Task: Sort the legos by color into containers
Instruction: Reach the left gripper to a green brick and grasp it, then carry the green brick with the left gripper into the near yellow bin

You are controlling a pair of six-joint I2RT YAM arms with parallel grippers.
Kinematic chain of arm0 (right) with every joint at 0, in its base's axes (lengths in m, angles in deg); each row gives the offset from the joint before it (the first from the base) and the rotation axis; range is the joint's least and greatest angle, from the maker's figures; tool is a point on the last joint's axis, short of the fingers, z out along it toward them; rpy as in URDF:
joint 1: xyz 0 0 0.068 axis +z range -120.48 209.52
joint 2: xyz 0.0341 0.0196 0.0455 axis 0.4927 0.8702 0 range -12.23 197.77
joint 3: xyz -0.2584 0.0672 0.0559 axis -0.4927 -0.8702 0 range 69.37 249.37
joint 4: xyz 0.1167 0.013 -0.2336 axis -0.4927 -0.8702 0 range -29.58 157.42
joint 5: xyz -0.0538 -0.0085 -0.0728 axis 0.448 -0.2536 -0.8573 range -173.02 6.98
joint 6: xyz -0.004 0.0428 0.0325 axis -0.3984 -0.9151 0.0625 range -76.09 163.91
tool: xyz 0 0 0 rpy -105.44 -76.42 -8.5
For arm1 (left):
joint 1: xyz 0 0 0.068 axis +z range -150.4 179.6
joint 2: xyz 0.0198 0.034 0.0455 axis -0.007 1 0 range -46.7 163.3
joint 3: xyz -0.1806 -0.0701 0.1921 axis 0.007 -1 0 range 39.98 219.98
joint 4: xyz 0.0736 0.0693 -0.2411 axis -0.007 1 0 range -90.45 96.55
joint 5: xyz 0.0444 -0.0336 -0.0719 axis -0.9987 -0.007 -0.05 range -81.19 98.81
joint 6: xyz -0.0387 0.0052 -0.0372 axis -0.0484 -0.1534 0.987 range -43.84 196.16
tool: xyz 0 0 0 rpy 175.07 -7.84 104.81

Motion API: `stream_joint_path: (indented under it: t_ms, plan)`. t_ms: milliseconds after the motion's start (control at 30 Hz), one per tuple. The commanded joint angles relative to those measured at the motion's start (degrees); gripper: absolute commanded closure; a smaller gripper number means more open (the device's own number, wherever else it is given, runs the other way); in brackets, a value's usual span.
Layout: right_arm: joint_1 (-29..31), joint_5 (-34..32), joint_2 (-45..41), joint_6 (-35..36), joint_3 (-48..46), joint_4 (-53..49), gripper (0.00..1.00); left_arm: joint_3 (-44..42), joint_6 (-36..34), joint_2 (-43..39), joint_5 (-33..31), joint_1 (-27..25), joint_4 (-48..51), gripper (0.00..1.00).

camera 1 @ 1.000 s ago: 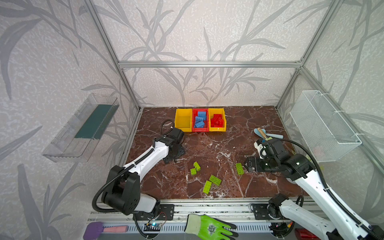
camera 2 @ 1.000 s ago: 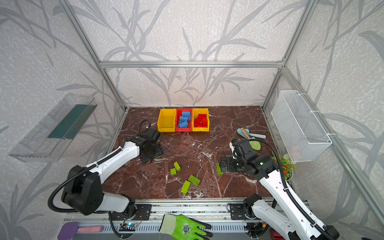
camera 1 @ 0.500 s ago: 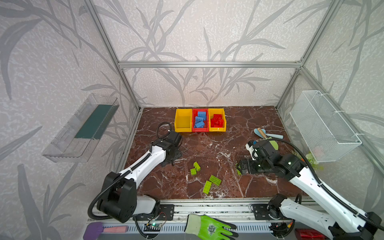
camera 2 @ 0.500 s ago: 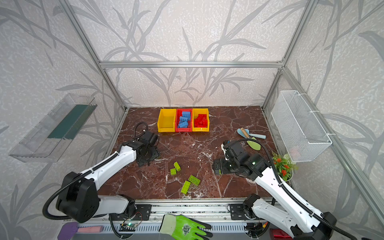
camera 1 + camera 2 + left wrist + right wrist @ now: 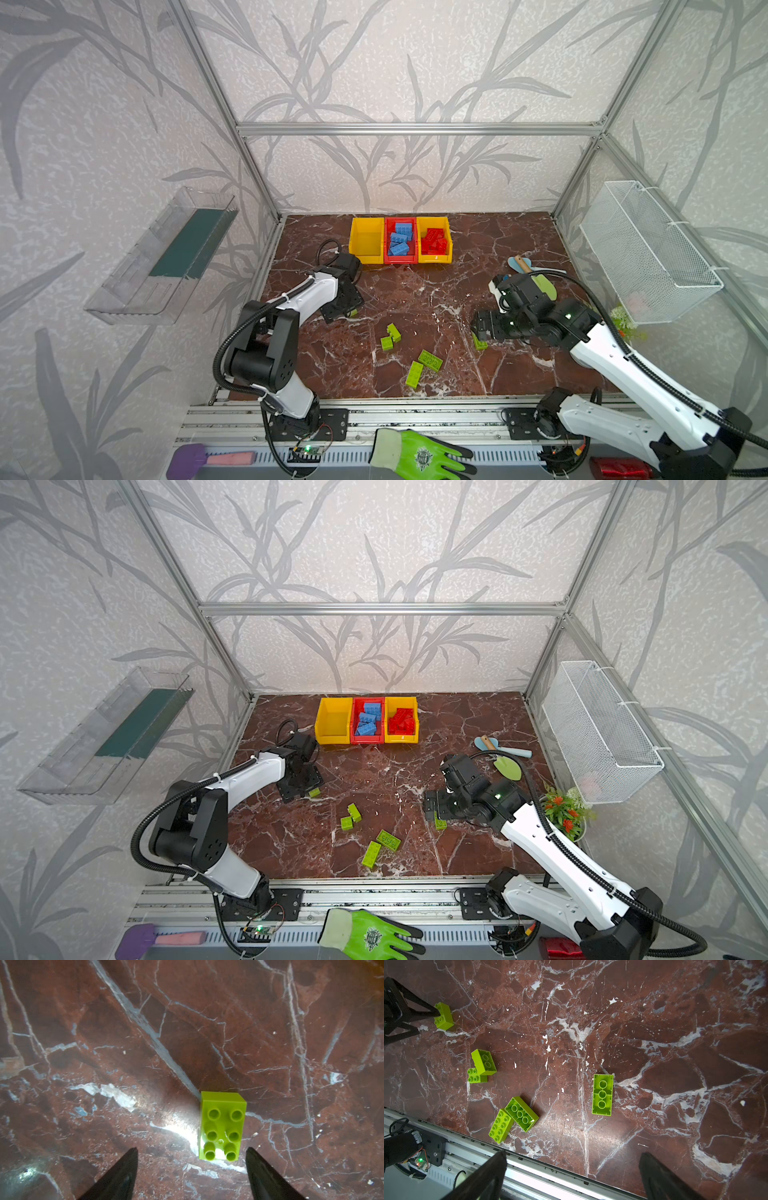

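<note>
Three joined containers stand at the back: an empty yellow bin (image 5: 366, 241), a red bin (image 5: 400, 261) with blue legos (image 5: 399, 239), and a yellow bin (image 5: 434, 258) with red legos (image 5: 434, 240). Several lime green legos lie on the marble floor. My left gripper (image 5: 191, 1149) is open and low over the floor. A studs-up green lego (image 5: 222, 1128) lies just ahead of its fingertips, nearer one finger, and shows in a top view (image 5: 314, 792). My right gripper (image 5: 573, 1153) is open and empty, hanging beside an upside-down green lego (image 5: 602, 1094).
Two green lego pairs (image 5: 390, 336) (image 5: 424, 365) lie mid-floor toward the front rail (image 5: 395, 409). Spatulas (image 5: 536, 274) lie behind the right arm and a small plant (image 5: 563, 812) stands at the right. A wire basket (image 5: 648, 249) and a clear tray (image 5: 166, 257) hang on the walls.
The left gripper has come a little toward the back, down to the green lego near it. The right gripper has shifted a little left beside its green lego. No lego has moved.
</note>
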Motion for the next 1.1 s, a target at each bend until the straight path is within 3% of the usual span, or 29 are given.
stream_joint_path:
  t_ms: [0,233,500,767,1067]
  plan:
    - [0.3,-0.9,1.6,0.2,2.6,-0.3,0.00,1.7,-1.0,1.3,1.1,0.0,-1.2,0.19]
    - [0.3,-1.0,3.7,1.5,3.9,-0.6,0.00,2.7,-0.1,6.0,0.4,-0.1,-1.0,0.26]
    - [0.3,-2.0,4.8,3.1,4.2,-0.5,0.00,5.2,-0.7,7.9,-0.7,-0.1,2.6,0.74]
    - [0.3,-3.1,7.9,4.9,7.3,-0.2,0.00,20.5,-7.3,9.9,-4.8,0.0,9.8,0.75]
    - [-0.4,-4.4,10.4,5.0,9.9,-0.8,0.00,47.6,-11.7,24.6,-4.7,0.1,14.2,0.75]
